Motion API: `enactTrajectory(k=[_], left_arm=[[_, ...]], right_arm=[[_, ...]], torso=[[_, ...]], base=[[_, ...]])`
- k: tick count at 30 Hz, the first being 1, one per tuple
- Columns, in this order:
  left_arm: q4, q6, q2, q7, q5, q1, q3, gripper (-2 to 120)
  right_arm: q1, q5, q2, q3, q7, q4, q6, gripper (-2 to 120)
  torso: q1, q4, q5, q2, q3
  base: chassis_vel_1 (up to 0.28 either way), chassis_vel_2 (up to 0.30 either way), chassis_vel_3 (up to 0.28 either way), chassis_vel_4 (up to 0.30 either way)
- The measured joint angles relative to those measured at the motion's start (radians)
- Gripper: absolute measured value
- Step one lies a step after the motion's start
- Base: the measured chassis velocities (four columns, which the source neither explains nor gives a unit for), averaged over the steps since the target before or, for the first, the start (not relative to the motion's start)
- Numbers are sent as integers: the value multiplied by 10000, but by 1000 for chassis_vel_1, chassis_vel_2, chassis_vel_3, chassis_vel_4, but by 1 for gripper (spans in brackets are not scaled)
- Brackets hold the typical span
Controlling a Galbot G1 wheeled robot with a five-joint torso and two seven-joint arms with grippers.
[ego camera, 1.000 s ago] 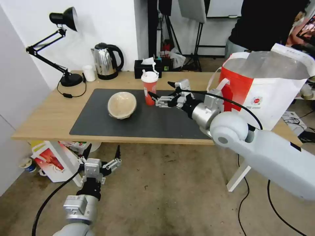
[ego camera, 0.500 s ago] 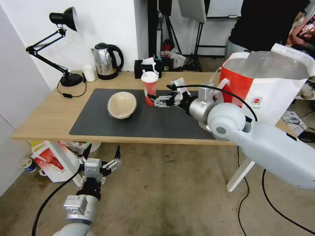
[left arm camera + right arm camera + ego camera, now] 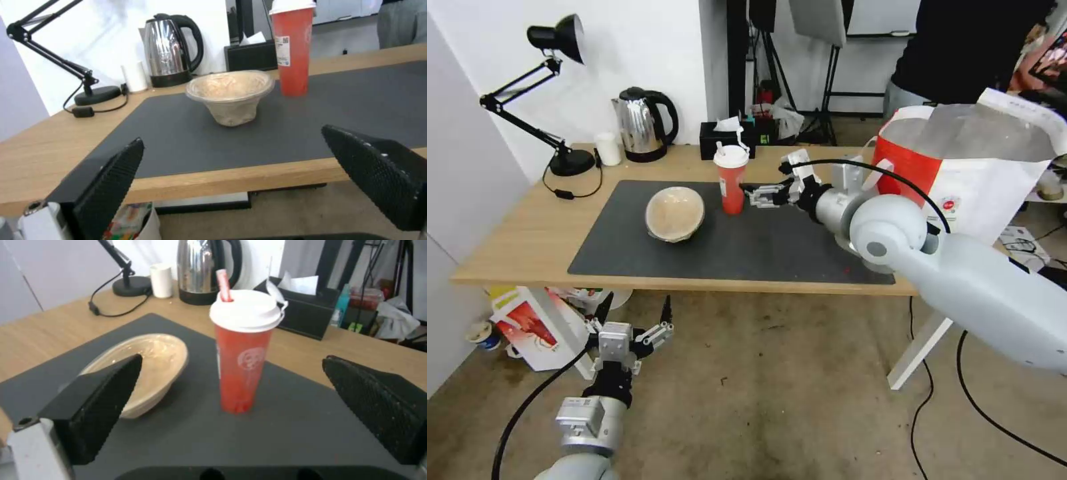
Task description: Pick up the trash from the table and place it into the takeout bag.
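Other stuff at the back.
Black lamp [image 3: 554,40], shiny kettle [image 3: 642,124], small white cup [image 3: 608,148], black tissue box [image 3: 727,139], far past the fingers.

A lab or studio: bare concrete floor [image 3: 774,400] with trailing cables [image 3: 994,427], light stands [image 3: 827,100] behind the wooden table [image 3: 507,247]

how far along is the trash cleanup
Nothing visibly bagged: the takeout bag stands open at the table's right end, its contents hidden. In hand: the right gripper, jaws open, lines up beside the red cup without holding it. Left: the cup and the tan paper bowl sit on the mat. The left gripper hangs open in front of the table.
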State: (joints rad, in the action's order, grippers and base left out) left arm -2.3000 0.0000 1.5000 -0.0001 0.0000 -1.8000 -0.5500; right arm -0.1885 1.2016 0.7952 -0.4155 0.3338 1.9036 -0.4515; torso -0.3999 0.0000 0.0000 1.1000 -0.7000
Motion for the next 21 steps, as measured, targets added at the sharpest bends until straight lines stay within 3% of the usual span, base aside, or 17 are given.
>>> enactTrajectory(k=[21], left_arm=[[0,0,0,0,0,1,0,100]], right_arm=[[642,-612,1724,-519,-429,-2380,-22,100]], torso=[[0,-1,0,-1,0]], base=[[0,0,0,0]])
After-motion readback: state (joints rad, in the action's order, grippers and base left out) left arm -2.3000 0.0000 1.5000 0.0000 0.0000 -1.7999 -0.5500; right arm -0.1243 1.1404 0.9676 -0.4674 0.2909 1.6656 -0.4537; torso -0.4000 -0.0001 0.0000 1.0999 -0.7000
